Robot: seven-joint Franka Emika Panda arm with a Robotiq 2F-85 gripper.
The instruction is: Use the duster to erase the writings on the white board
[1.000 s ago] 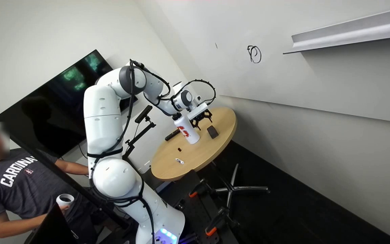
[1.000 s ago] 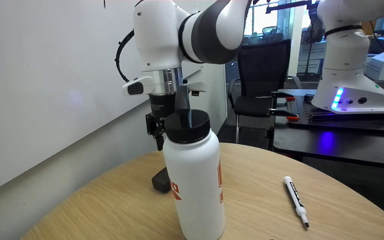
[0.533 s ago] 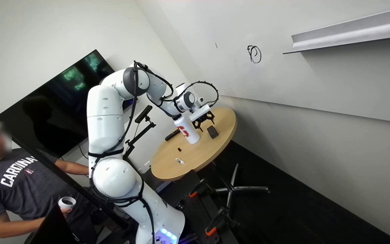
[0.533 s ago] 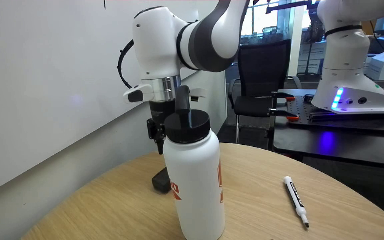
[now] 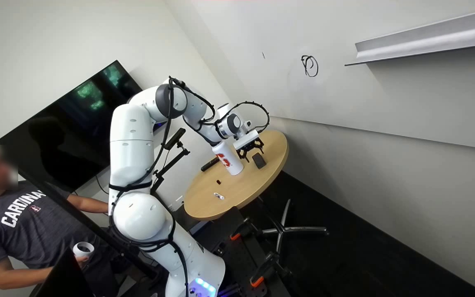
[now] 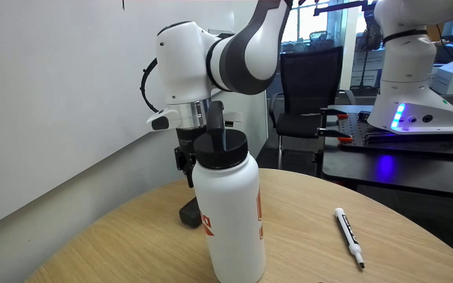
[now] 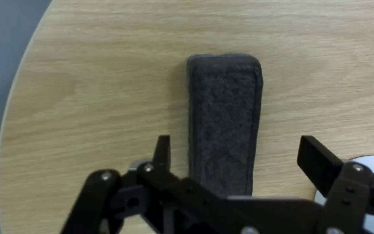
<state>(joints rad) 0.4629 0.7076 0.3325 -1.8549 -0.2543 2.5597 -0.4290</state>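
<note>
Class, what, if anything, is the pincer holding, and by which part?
Nothing is held: the pincer is open above the duster, which lies on the table.

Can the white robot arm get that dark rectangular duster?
Probably yes: the open black gripper hangs above the dark rectangular duster with nothing visible between them, though the white cylindrical bottle stands close.

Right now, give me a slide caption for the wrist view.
Open gripper above the dark duster on the wood-grain table, white bottle partly visible at lower right.
</note>
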